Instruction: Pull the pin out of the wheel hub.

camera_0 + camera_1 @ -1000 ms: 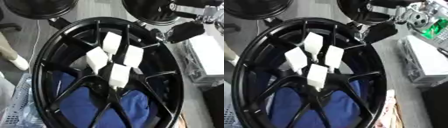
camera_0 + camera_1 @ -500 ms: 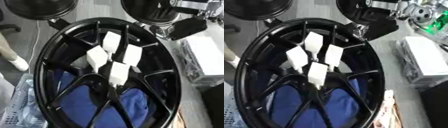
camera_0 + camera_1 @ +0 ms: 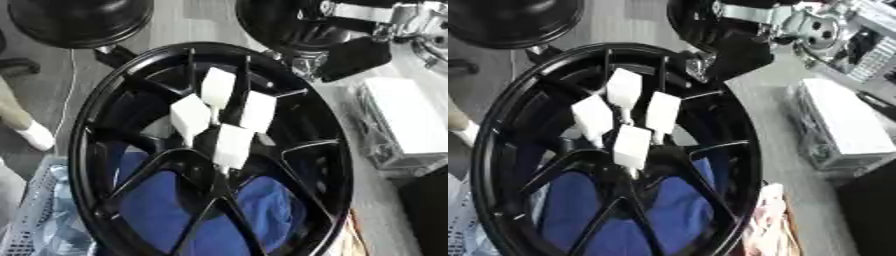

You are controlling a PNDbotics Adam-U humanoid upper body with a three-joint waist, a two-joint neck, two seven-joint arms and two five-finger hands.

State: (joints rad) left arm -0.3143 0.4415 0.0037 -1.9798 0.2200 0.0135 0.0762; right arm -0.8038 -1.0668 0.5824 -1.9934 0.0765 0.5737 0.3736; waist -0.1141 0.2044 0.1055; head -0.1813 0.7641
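A large black wheel (image 3: 114, 125) with thin spokes is seen filling most of both views, tilted so that its rim runs from the upper middle down to the lower edge. At its hub (image 3: 219, 125) four white blocks (image 3: 234, 146) are clustered close together, standing out from the centre (these appear to be the heads of the pins, and the thin shafts show below them). One block sits at the top, one to the left, one to the right and one lowest, nearest the camera. Blue cloth (image 3: 166, 215) is seen through the gaps between the lower spokes.

The right hand (image 3: 354, 57) is found at the upper right, a dark flat shape reaching in from a silver-jointed arm (image 3: 785, 17), and it lies just beyond the wheel's upper right rim, apart from the white blocks. Whether its fingers are spread or curled cannot be told. The left hand is shown in neither view.

A second black wheel (image 3: 79, 20) is placed at the upper left, and another (image 3: 280, 22) behind the arm. A pale flat box (image 3: 842, 122) is set on the grey floor to the right of the wheel.
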